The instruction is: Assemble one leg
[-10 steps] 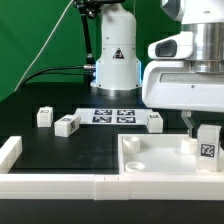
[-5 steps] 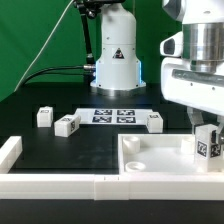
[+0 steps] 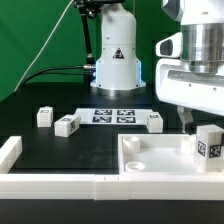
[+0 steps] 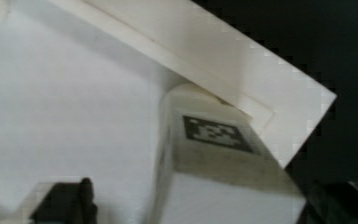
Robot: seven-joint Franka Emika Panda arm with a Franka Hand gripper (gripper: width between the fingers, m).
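Observation:
One leg [image 3: 208, 146], a small white block with a marker tag, stands upright on the right corner of the white tabletop [image 3: 150, 162]. My gripper [image 3: 205, 128] straddles it from above. In the wrist view the leg [image 4: 220, 150] lies between my fingers [image 4: 62, 202]. One finger is clearly apart from it and the other is close against it, so the jaws stand open around the leg. Three more legs lie on the black table at the exterior view's left [image 3: 44, 117], beside it [image 3: 66, 125] and at the middle [image 3: 154, 121].
The marker board [image 3: 113, 116] lies behind the loose legs, in front of the arm's base [image 3: 115, 60]. A long white border bar [image 3: 70, 186] runs along the front, with a short piece [image 3: 10, 150] at the exterior view's left. A cable hangs at the back.
The gripper's hand has turned about the leg and its jaws are open wider than a second ago. The leg has stayed upright on the tabletop's corner. The loose legs have not moved.

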